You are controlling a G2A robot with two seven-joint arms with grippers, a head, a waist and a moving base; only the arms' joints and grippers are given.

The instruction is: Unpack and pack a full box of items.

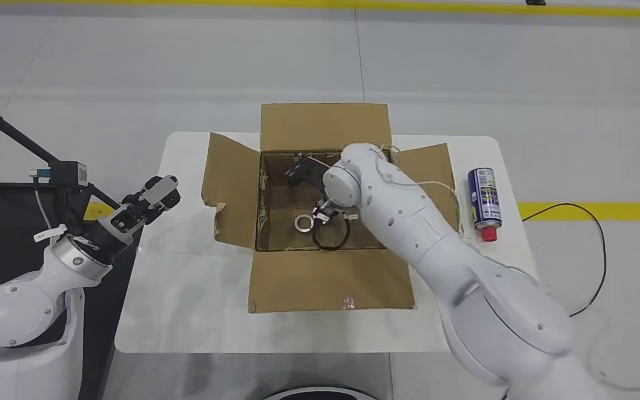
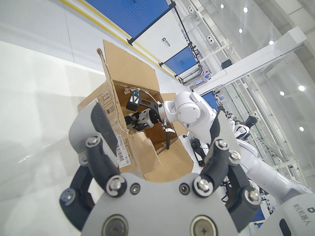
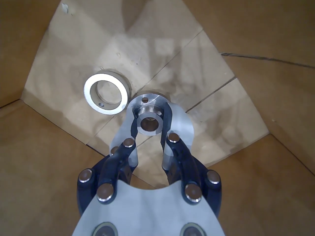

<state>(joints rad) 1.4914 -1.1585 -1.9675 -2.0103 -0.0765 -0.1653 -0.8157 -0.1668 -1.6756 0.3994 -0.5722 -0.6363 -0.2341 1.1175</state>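
Starting with the white table [image 1: 180,300], we see the open cardboard box [image 1: 325,127] at its middle, flaps spread. Outside the box, beyond its right flap, lies a blue spray can [image 1: 484,198]. The left gripper [image 1: 160,192] hangs outside the box past the opposite flap, jaws wide and empty. The right gripper [image 3: 150,121] is deep inside the box, jaws narrow on the raised neck of a flanged metal hub [image 3: 147,101] that sits on the box floor. A metal ring [image 3: 106,93] lies just beside the hub.

We judge both parts heavy for their bulk, stiff and slick. The neck, not the thin flange, is the place to pinch, and squarely.

The right wrist view gives us the grip on the neck. The top view adds the can and the ring's place near the box's middle. The left wrist view adds the box's torn side flap.
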